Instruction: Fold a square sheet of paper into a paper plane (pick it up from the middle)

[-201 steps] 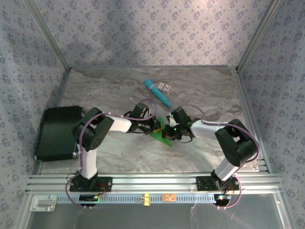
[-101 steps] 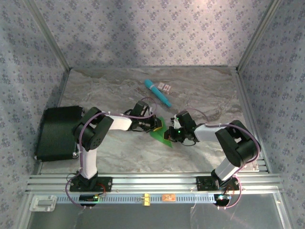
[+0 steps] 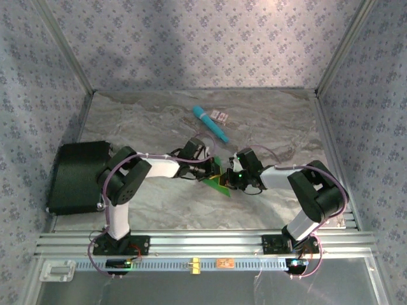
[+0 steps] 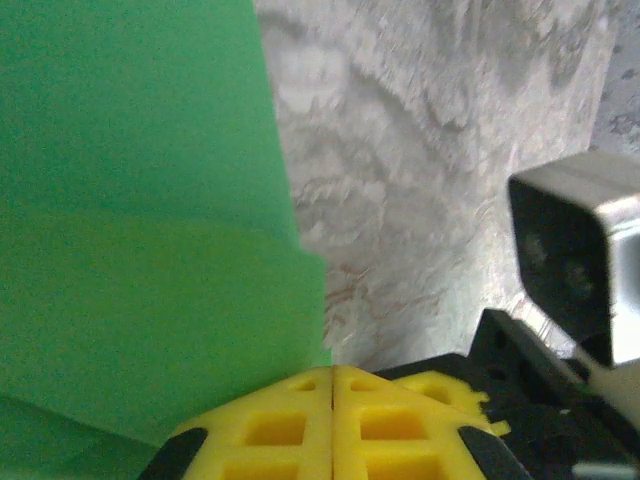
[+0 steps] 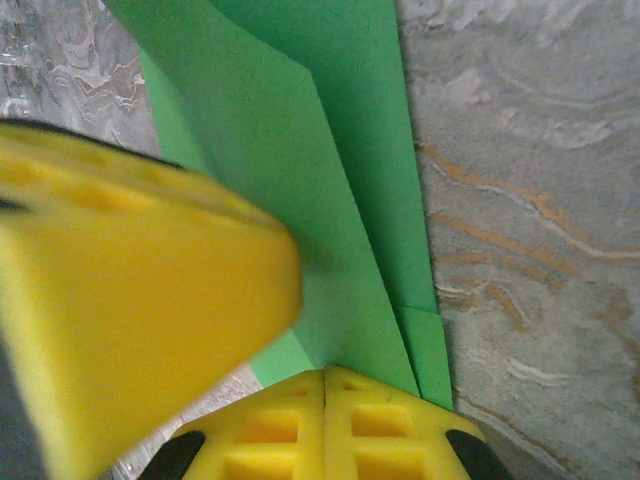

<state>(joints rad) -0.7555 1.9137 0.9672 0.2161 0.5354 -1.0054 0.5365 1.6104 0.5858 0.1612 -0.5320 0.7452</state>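
Observation:
The green sheet of paper (image 3: 215, 185) lies creased and layered on the marble table, between the two grippers. My left gripper (image 3: 214, 171) is shut over its middle. In the left wrist view the yellow fingertips (image 4: 300, 400) meet with no gap beside the paper (image 4: 140, 200). My right gripper (image 3: 228, 181) is shut at the paper's right side. In the right wrist view its tips sit on the folded layers (image 5: 300, 150), with the left gripper's yellow finger (image 5: 130, 290) close beside. I cannot tell whether either pinches the paper.
A teal cylindrical stick (image 3: 210, 123) and a small card (image 3: 220, 115) lie farther back on the table. A black pad (image 3: 76, 175) sits at the left edge. An aluminium rail (image 3: 203, 241) runs along the front. Patterned walls close in three sides.
The left gripper has slid right, closer to the right gripper, after opening slightly and shutting again. The paper now looks narrower and flatter. The right gripper has shifted slightly down and right.

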